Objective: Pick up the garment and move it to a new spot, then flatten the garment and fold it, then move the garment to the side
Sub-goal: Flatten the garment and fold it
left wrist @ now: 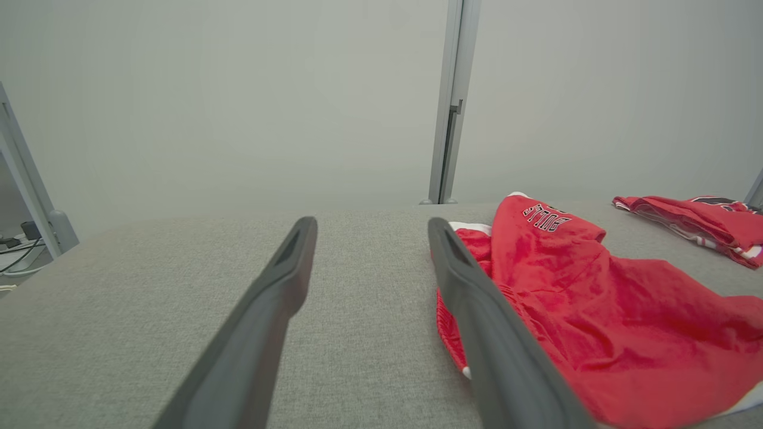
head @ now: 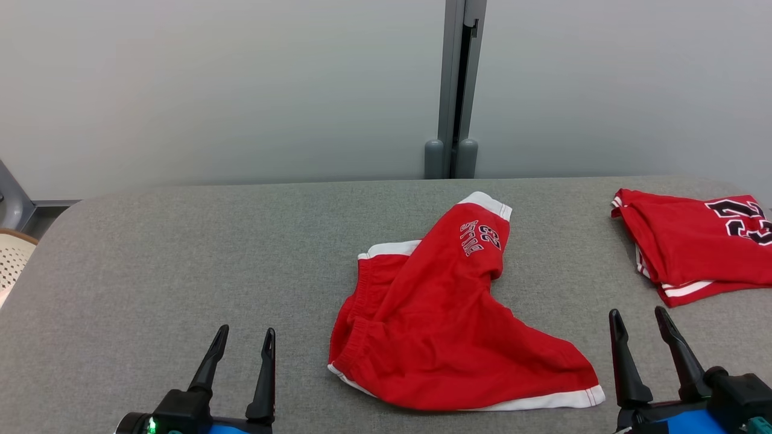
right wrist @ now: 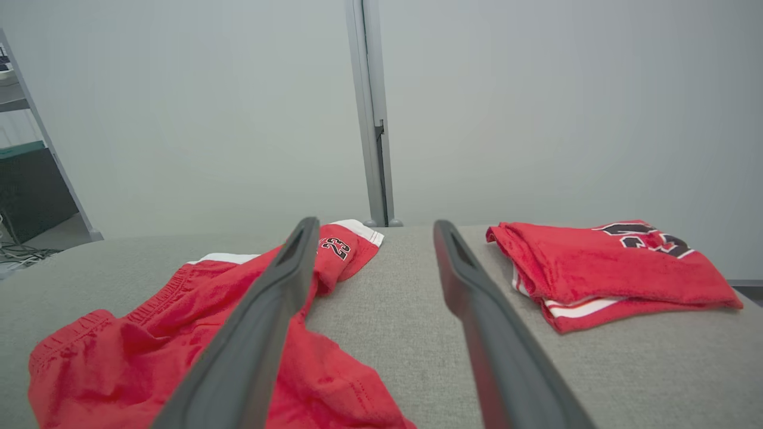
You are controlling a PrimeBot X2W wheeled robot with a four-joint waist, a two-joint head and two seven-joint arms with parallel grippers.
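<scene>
The garment [head: 440,319] is a pair of red shorts with white hems and black-and-white lettering, lying crumpled on the middle of the grey table [head: 181,253]. It also appears as the garment [left wrist: 596,298] on the right of the left wrist view and the garment [right wrist: 179,333] at the left of the right wrist view. My left gripper [head: 244,337] stands open near the front edge, left of the shorts, with nothing between its fingers. My right gripper [head: 638,316] is open too, just right of the shorts' lower leg, holding nothing.
A folded red jersey [head: 693,244] with black numbers lies at the table's far right, also seen as the jersey [right wrist: 608,268]. A grey wall with a vertical post [head: 458,90] stands behind the table. A pale basket [head: 12,256] sits off the left edge.
</scene>
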